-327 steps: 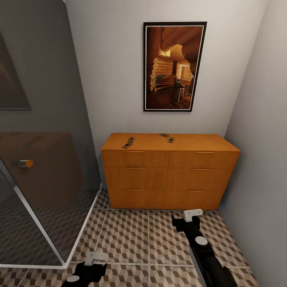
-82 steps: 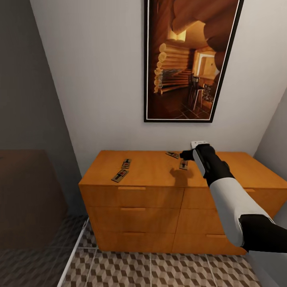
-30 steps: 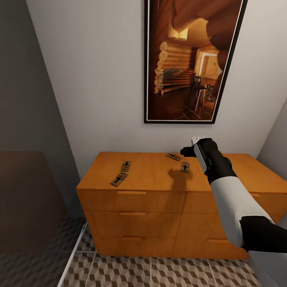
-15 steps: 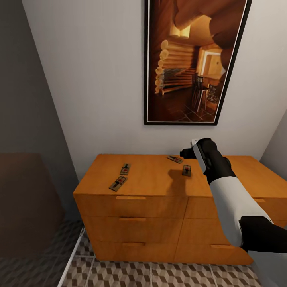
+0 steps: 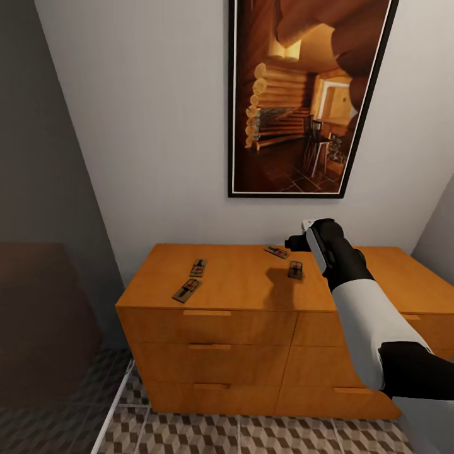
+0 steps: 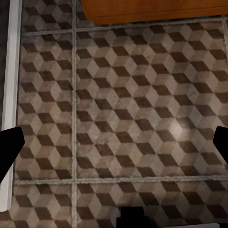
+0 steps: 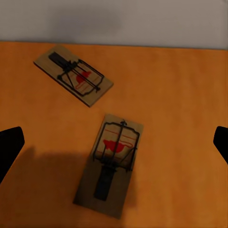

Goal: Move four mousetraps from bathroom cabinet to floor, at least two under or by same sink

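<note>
— Where are the mousetraps?
— All four lie flat on top of the cabinet [image 5: 252,284]: a left pair [image 5: 187,289] [image 5: 198,267] and a right pair [image 5: 294,270] [image 5: 277,252].
— And your right gripper [image 5: 297,241]?
— It hangs above the right pair, fingers spread wide, holding nothing.
— Your left gripper [image 6: 114,147]?
— Spread wide too, empty, over the bathroom floor [image 6: 123,118] near the cabinet's base.
</note>
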You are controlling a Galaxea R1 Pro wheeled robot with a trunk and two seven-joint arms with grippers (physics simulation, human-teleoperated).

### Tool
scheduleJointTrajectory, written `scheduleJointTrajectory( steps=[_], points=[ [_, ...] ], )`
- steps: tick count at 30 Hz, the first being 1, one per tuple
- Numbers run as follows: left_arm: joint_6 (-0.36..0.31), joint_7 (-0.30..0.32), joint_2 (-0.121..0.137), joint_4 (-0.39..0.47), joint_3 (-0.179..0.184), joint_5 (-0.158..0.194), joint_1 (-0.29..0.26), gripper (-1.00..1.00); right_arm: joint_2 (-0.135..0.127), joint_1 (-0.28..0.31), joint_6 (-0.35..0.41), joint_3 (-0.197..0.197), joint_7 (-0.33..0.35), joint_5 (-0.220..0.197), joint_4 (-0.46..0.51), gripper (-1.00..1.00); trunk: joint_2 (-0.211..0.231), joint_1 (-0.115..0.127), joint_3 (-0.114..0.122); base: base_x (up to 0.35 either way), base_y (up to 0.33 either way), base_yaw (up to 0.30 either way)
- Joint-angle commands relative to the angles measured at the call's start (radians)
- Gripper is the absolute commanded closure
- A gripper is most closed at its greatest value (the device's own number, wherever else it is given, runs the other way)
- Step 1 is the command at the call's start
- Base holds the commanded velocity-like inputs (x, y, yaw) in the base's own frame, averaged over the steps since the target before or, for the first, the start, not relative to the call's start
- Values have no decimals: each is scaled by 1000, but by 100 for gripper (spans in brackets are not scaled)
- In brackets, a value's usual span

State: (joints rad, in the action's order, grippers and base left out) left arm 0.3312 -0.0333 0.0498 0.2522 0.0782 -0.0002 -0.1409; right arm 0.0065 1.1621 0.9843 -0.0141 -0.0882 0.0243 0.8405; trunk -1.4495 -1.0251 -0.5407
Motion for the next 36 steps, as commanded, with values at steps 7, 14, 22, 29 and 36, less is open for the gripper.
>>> scheduleJointTrajectory(
  steps=[7, 14, 22, 29, 36],
  points=[
    [3, -3, 1, -1, 8, 1, 0, -100, -3, 1, 4, -1, -2, 2, -7, -100, -1, 0, -1, 0, 0, 0],
    [3, -3, 1, -1, 8, 1, -1, -100, -3, 1, 4, -1, -2, 2, -12, -100, -1, 0, -1, 0, 0, 0],
    [3, -3, 1, -1, 8, 1, -1, -100, -3, 1, 4, -1, -2, 2, -12, -100, -1, 0, -5, 0, 0, 0],
    [3, -3, 1, -1, 8, 1, -1, -100, -3, 1, 3, -1, -2, 2, -14, -100, -1, 0, -12, 0, 0, 0],
    [3, -3, 1, -1, 8, 1, 0, -100, -3, 1, 2, -1, -1, 2, -19, -100, -1, 0, -21, 0, 0, 0]
  ],
)
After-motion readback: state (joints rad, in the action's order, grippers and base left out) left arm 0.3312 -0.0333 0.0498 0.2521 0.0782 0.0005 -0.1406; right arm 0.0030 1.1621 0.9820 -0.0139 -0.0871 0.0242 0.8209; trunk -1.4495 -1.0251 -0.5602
